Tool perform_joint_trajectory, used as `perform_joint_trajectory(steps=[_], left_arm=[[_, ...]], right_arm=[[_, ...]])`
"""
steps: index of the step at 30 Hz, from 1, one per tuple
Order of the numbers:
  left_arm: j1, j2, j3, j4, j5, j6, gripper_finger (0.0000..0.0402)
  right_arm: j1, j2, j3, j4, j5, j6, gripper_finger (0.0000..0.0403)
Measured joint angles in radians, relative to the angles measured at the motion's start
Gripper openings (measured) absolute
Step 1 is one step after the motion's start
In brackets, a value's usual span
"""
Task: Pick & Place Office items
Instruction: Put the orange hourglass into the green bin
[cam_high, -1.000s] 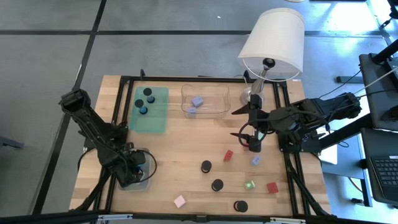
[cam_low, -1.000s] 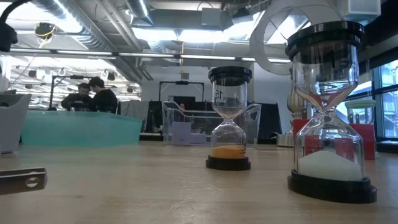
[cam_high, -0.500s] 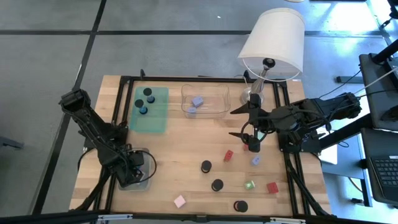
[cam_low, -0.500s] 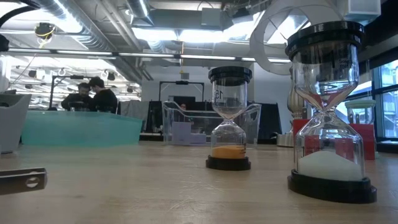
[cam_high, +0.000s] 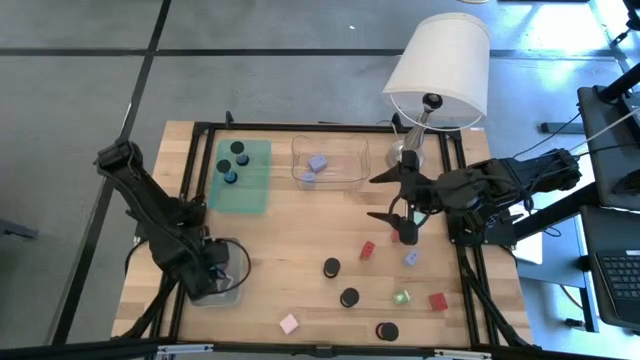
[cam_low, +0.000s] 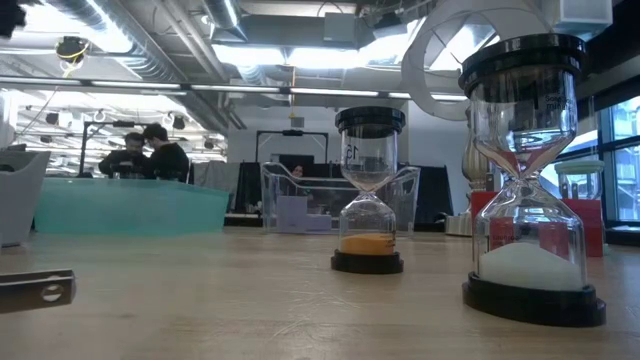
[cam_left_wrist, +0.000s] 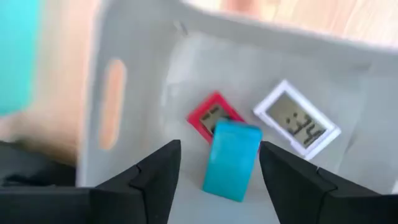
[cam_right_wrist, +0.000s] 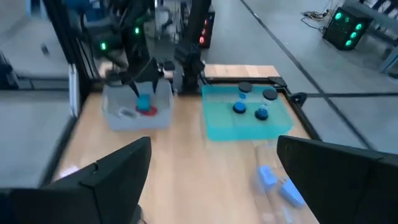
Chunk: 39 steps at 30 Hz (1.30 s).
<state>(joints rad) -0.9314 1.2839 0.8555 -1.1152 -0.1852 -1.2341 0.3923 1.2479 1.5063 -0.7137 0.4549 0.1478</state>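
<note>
Left gripper (cam_left_wrist: 217, 180), fingers spread over the grey tray (cam_left_wrist: 134, 74), has released a teal block (cam_left_wrist: 231, 160); lift straight up.

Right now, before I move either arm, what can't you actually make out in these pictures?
- Grey tray, high view: the left gripper covers it, hiding its contents.
- Red timer, left wrist view: the teal block overlaps one end.
- Hourglass, low view: it blocks the table's right side.
</note>
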Motion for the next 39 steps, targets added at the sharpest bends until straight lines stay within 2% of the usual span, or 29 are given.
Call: perform_joint_trajectory(steps=[6, 12, 16, 22, 27, 34, 39], left_arm=[[0.0, -0.029, 0.073, -0.074, -0.195, -0.034, 0.0206], [0.013, -0.031, 0.151, -0.069, -0.545, -0.036, 0.0203], [0.07, -0.031, 0.224, -0.059, -0.665, -0.037, 0.0207], [0.176, -0.031, 0.279, 0.054, -0.68, 0.03, 0.0223], [0.243, -0.027, 0.28, 0.27, -0.637, 0.22, 0.0241], [0.343, 0.05, 0.28, 0.627, -0.545, 0.576, 0.0263], [0.422, 0.141, 0.28, 0.743, -0.483, 0.678, 0.0275]], right_arm=[[0.0, 0.013, 0.0, 0.064, -0.007, 0.172, 0.0351], [-0.001, 0.021, 0.0, 0.078, 0.003, 0.169, 0.0351], [-0.001, 0.025, 0.0, 0.092, -0.013, 0.187, 0.0351], [-0.001, 0.027, 0.0, 0.092, -0.091, 0.21, 0.0351], [-0.001, 0.027, 0.0, 0.095, -0.168, 0.211, 0.0351], [-0.002, 0.03, 0.0, 0.1, -0.167, 0.209, 0.0351], [-0.002, 0.03, 0.0, 0.1, -0.167, 0.208, 0.0351]])
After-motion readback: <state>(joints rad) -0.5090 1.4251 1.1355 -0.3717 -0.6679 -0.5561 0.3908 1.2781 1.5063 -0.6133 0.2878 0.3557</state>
